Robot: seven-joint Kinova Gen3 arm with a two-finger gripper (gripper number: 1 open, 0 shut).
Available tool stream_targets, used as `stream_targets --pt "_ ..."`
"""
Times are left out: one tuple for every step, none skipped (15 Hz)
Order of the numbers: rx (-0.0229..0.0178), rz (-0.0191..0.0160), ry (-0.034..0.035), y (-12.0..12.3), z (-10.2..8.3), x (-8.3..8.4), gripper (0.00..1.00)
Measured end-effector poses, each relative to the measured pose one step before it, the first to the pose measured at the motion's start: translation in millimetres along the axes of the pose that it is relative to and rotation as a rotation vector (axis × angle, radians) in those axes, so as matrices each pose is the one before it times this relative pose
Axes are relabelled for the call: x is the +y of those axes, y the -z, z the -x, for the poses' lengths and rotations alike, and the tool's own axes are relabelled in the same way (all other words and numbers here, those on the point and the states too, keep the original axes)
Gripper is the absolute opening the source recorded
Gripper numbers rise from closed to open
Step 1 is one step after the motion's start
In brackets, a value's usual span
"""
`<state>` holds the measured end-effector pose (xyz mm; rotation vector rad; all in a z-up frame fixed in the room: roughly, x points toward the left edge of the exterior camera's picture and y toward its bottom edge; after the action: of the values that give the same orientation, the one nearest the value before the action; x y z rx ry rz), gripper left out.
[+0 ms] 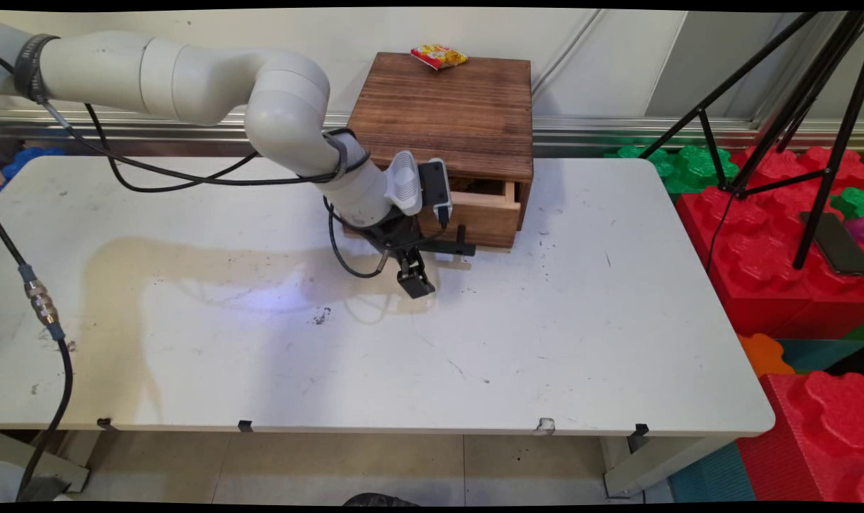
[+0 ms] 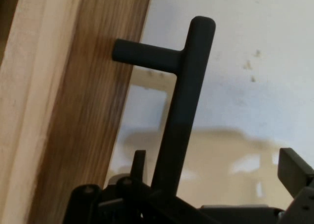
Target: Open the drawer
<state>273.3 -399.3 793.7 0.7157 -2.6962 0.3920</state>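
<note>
Hand view: drawer handle [image 2: 184, 101] partly hidden.

- The handle [image 2: 181, 111] of the drawer [image 1: 474, 214] is cut off in the hand view: its lower part goes behind the gripper [image 2: 206, 204], and only one post is seen.
- In the main view the arm [image 1: 353, 185] hides the left part of the drawer front.
- The snack packet [image 1: 439, 55] on the wooden box [image 1: 446, 114] is too small to read.
- The inside of the drawer is perhaps empty; I cannot tell.
</note>
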Motion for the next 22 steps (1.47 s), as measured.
stream_targets --pt "-0.00367 0.00674 0.00033 1.84 0.71 4.77 1.00" --pt "-0.00321 0.00561 -0.00015 1.56 0.73 4.05 1.00" --pt "-0.00351 0.00577 0.00050 2.11 1.01 4.85 1.00" --pt "-0.00382 0.00429 0.00068 2.04 1.15 4.31 1.00" --pt "-0.00251 0.00263 0.00024 1.36 0.66 2.81 1.00" --pt "-0.00425 0.00410 0.00056 2.21 1.15 4.39 1.00" --pt "-0.00274 0.00279 0.00039 1.43 0.86 2.96 1.00" --pt "-0.00581 0.00579 0.00047 3.11 1.87 6.19 1.00" --pt "-0.00370 0.00367 0.00072 1.94 1.29 3.89 1.00" --pt "-0.00445 0.00521 0.00022 2.76 1.64 5.47 1.00" --pt "-0.00473 0.00495 0.00012 2.71 1.63 5.54 1.00" --pt "-0.00385 0.00386 0.00024 2.32 1.35 4.65 1.00" --pt "-0.00409 0.00477 0.00020 2.63 1.55 5.55 1.00" --pt "-0.00381 0.00483 0.00034 2.62 1.55 5.57 1.00" --pt "-0.00311 0.00376 0.00057 2.15 1.33 4.55 1.00" --pt "-0.00309 0.00412 0.00047 2.49 1.65 5.28 1.00" --pt "-0.00308 0.00411 0.00061 2.49 1.71 5.16 1.00" --pt "-0.00246 0.00354 0.00065 2.02 1.51 4.25 1.00" --pt "-0.00184 0.00305 0.00024 1.65 1.31 3.53 1.00" --pt "-0.00276 0.00590 0.00074 2.83 2.25 6.22 1.00" --pt "-0.00098 0.00382 0.00044 1.86 1.49 4.06 1.00" --pt "-0.00088 0.00505 -0.00018 2.20 1.51 5.17 1.00"
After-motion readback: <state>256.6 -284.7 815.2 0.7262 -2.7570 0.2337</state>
